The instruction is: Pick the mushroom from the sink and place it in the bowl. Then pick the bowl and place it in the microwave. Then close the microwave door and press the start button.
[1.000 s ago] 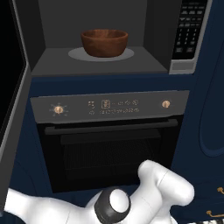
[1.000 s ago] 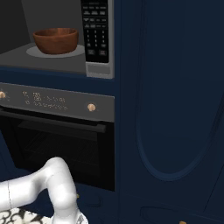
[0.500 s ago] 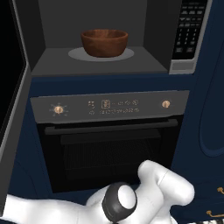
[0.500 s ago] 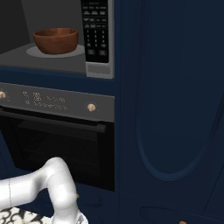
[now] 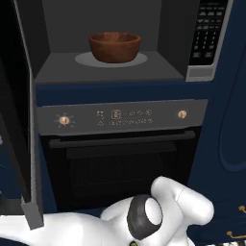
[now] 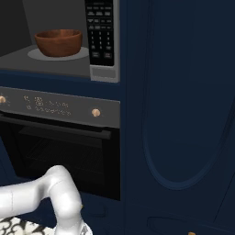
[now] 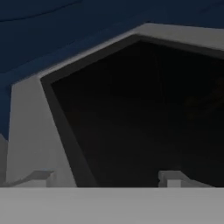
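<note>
One door swing remains: tool (image 7: 105, 177) fingertips spread, holding nothing, close against the microwave door (image 7: 144, 113) frame; beyond, the bowl (image 5: 115, 46) sits on the turntable inside the microwave (image 5: 115, 72); a glancing push could slip off the door edge.

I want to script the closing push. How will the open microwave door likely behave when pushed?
The microwave door is a wide, grey-framed glass panel, so it probably stays stiff and swings rather than flexes. It stands wide open at the microwave's left, so it likely needs a long arc. Its flat face could let the gripper slide.
</note>
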Controlling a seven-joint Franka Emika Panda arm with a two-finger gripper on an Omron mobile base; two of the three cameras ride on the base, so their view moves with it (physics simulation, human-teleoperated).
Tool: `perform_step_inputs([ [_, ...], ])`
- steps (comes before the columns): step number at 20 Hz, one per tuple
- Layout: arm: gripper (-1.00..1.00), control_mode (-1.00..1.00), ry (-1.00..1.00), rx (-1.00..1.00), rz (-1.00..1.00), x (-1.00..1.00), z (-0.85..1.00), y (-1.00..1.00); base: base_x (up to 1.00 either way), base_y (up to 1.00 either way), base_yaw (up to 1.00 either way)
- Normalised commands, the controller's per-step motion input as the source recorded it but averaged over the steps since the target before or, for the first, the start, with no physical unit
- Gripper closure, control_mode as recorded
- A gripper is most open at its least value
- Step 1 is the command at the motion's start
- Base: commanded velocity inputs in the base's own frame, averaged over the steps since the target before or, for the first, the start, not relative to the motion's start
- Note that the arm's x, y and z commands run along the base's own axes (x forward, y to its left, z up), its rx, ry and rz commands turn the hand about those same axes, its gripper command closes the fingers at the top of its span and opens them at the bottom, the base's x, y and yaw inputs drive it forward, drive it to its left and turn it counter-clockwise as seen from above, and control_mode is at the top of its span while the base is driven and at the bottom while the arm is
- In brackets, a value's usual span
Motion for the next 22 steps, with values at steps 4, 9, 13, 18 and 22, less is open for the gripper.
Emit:
perform_step_inputs([
  [4,-1.00,-1.00,0.05,0.21,0.12,-0.06,0.41,-0.92,0.00,0.00,0.00],
  [9,-1.00,-1.00,0.08,0.16,0.20,0.00,0.24,-0.95,0.00,0.00,0.00],
  [13,-1.00,-1.00,0.12,0.11,0.25,0.00,0.11,-0.90,0.00,0.00,0.00],
  [18,-1.00,-1.00,0.12,0.10,0.27,0.00,0.09,-0.89,0.00,0.00,0.00],
  [22,-1.00,-1.00,0.13,0.10,0.29,0.00,0.07,-0.85,0.00,0.00,0.00],
])
